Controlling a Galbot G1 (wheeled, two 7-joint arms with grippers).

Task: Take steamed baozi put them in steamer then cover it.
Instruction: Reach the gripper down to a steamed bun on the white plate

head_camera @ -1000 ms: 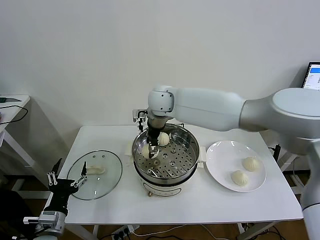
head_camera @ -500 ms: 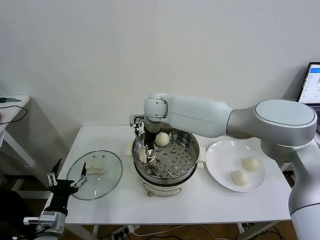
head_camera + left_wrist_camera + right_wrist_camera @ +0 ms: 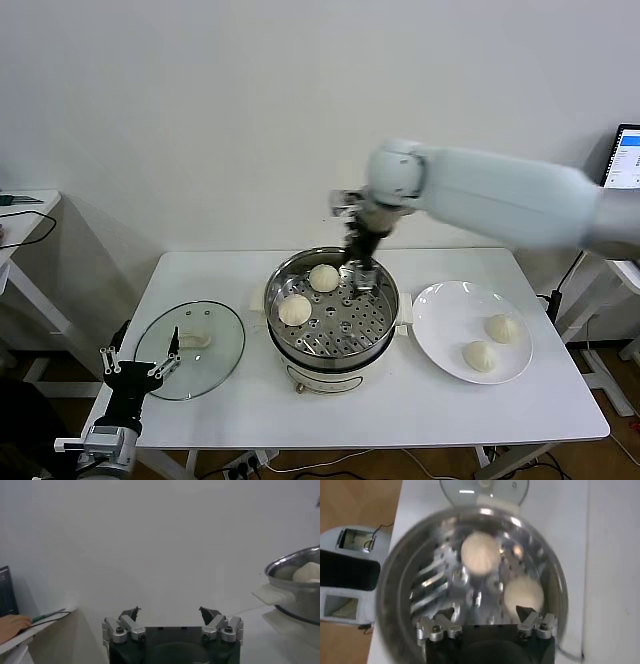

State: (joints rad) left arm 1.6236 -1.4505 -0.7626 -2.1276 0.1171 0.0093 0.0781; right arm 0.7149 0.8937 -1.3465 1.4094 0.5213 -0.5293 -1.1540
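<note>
The shiny steamer [image 3: 380, 330] stands mid-table with two baozi on its perforated tray: one at the left [image 3: 294, 310] and one at the back [image 3: 323, 278]. Both show in the right wrist view [image 3: 480, 553] [image 3: 523, 594]. Two more baozi [image 3: 502, 328] [image 3: 480, 355] lie on the white plate [image 3: 440, 310] at the right. The glass cover [image 3: 190, 350] lies flat on the table at the left, and its edge shows in the right wrist view [image 3: 485, 490]. My right gripper [image 3: 361, 272] is open and empty above the steamer's back right [image 3: 487, 614]. My left gripper [image 3: 138, 370] is open and parked at the front left [image 3: 170, 614].
A laptop screen [image 3: 625, 155] stands at the far right edge. A small side table [image 3: 25, 215] with cables stands at the far left. The steamer's white side handle [image 3: 272, 594] shows in the left wrist view.
My right gripper let go of a baozi at the steamer's left side, then lifted and swung to the right over the steamer's back right. The left arm has barely moved.
</note>
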